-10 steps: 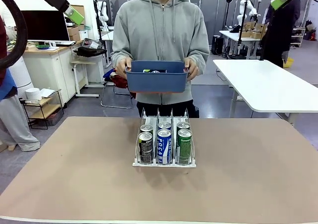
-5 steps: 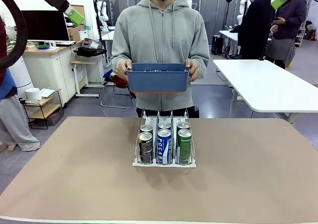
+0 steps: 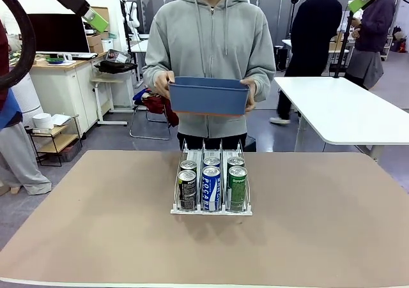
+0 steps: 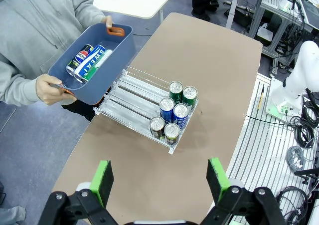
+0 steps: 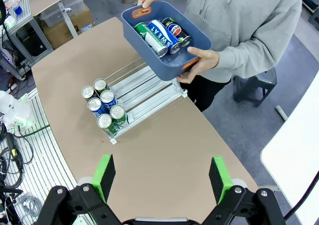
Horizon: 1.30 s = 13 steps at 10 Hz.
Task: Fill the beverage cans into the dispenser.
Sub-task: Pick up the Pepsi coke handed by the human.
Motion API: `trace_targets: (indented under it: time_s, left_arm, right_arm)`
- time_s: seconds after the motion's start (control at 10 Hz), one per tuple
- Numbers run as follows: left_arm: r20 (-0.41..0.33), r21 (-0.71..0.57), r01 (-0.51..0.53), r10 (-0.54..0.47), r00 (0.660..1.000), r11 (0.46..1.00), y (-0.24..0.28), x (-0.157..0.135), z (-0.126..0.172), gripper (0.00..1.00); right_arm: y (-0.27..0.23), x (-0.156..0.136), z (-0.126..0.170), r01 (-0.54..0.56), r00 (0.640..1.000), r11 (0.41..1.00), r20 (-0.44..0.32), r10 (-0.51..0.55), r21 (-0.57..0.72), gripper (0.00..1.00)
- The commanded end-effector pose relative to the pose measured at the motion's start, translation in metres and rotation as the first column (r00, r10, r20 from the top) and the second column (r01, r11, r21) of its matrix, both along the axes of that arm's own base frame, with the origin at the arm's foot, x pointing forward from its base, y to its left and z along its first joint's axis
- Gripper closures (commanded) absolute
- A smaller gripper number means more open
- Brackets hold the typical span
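Six upright cans (image 4: 167, 107) in dispenser (image 4: 130, 85) | three lying cans (image 4: 90, 64) in blue bin (image 4: 117, 46)

A: The beverage cans (image 3: 211, 189) look like metal, with bare silver tops that have a dull shine and glossy printed sides.

B: The dispenser (image 4: 130, 88) has flat white tracks with thin bare-metal wire dividers and side rails. What about the table (image 3: 96, 224)?

A: It is brown and matt with no glare. I cannot tell whether it is board or fabric.

B: At the far side, the bin (image 3: 209, 99) is smooth blue plastic with a satin finish and orange grips (image 4: 115, 31). The hoodie (image 3: 208, 39) is soft grey cloth, matt and creased.

A: The left gripper (image 4: 159, 180) looks like hard black plastic or metal, and its green pads (image 4: 103, 181) are matt.
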<state>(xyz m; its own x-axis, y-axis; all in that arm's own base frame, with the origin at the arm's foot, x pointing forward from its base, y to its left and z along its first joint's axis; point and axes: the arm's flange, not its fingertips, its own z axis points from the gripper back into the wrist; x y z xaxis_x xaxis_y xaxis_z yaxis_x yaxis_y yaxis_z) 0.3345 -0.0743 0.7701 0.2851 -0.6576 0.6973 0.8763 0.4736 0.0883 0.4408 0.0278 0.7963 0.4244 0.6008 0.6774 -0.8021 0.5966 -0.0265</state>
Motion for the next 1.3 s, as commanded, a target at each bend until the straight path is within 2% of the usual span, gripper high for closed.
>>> trace_targets:
  time_s: [0.0,1.2]
  left_arm:
    - [0.005,-0.006,-0.001,0.001,1.0,1.0,-0.0006,0.0013,-0.0009,0.0]
    - [0.005,-0.006,-0.001,0.001,1.0,1.0,-0.0006,0.0013,-0.0009,0.0]
  right_arm:
    - [0.0,-0.0014,0.0007,0.005,1.0,1.0,-0.008,-0.005,0.008,0.0]
    - [0.0,-0.0014,0.0007,0.005,1.0,1.0,-0.008,-0.005,0.008,0.0]
